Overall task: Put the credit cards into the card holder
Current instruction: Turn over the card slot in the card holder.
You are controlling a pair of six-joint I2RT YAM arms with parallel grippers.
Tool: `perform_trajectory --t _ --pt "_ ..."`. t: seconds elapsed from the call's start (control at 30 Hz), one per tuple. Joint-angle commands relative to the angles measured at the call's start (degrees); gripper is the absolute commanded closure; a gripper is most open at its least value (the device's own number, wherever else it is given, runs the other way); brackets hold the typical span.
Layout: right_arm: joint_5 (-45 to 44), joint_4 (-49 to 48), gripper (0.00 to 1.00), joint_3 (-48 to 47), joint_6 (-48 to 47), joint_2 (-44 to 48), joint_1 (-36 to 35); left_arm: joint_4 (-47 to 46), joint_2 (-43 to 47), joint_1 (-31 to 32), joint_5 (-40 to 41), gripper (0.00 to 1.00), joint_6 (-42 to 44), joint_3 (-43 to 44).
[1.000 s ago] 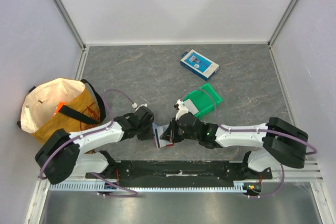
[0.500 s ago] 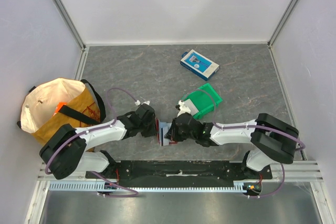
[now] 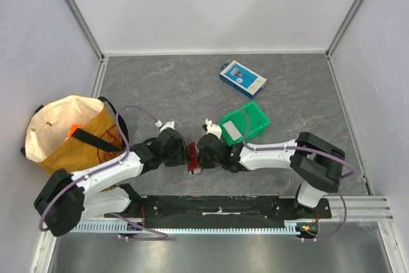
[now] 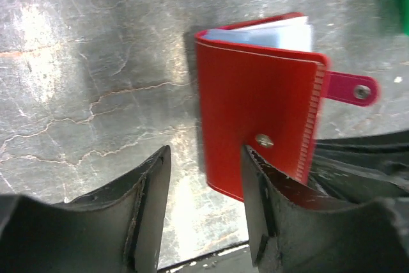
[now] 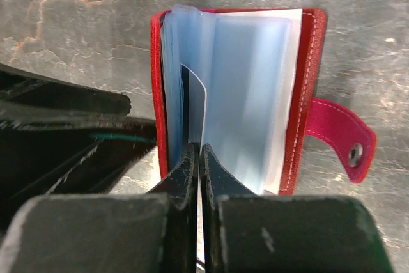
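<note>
The left gripper (image 4: 204, 158) is standing with its fingers spread, clamping nothing. The red card holder (image 4: 255, 100) is lying just ahead of it, and the holder's near edge is reaching in between the fingers, close beside the right-hand one. The right gripper (image 5: 197, 150) is pinching the near edge of a light grey credit card (image 5: 194, 97), fingers pressed together. The card is standing straight ahead of the tips, among the holder's clear sleeves.

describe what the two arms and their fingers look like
Both the left arm and right arm have white rounded links with bulky black joints. A thin purple cable loops along each. The fingers are flat, matte black, slightly scuffed blades.
</note>
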State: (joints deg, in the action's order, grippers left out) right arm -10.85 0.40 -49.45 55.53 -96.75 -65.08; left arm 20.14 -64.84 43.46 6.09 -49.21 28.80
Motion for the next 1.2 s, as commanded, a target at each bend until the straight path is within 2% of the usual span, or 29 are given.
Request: perform_trajectory --t 0.0,0.1,0.3,0.4,0.53,0.6,0.67,0.7,0.77,0.9,1.17 --pt "-1.01 5.92 1.0 0.06 -1.39 -4.15 -0.66 0.24 5.68 0.48 0.23 0.44 -0.18 2.84" --pt "-0.75 5.84 1.0 -0.12 -1.56 -4.15 -0.66 1.56 9.9 0.57 2.17 0.43 -1.06 2.67" --pt "-0.49 5.49 1.0 -0.21 -1.56 -3.8 -0.66 -0.18 15.35 0.57 2.26 0.29 -0.8 2.06" --pt "-0.57 5.4 1.0 -0.21 -1.83 -3.62 -0.66 -1.77 14.14 0.57 2.0 0.28 -0.36 2.66" --pt "-0.57 5.4 1.0 -0.21 -1.83 -3.53 -0.66 3.49 9.3 0.48 3.32 0.3 0.6 6.09" --pt "-0.66 5.31 1.0 -0.21 -1.91 -3.45 -0.66 5.34 8.68 0.48 3.58 0.35 0.52 5.92" --pt "-0.84 5.4 1.0 -0.12 -1.83 -3.18 -0.58 5.61 10.16 0.4 3.84 0.46 -0.18 4.52" --pt "-0.92 5.31 1.0 -0.12 -1.74 -3.09 -0.66 5.61 11.04 0.48 4.19 0.52 -0.71 3.64" --pt "-1.19 5.4 1.0 0.06 -1.74 -2.75 -0.58 6.48 13.15 0.48 5.24 0.73 -1.06 2.41" --pt "-2.06 5.31 1.0 0.67 -1.56 -0.64 -0.58 9.3 14.21 0.48 6.92 0.98 -0.62 0.83" --pt "-4.0 6.45 1.0 3.39 -1.04 6.21 0.92 8.69 14.12 0.48 5.78 0.98 -0.28 -2.86"
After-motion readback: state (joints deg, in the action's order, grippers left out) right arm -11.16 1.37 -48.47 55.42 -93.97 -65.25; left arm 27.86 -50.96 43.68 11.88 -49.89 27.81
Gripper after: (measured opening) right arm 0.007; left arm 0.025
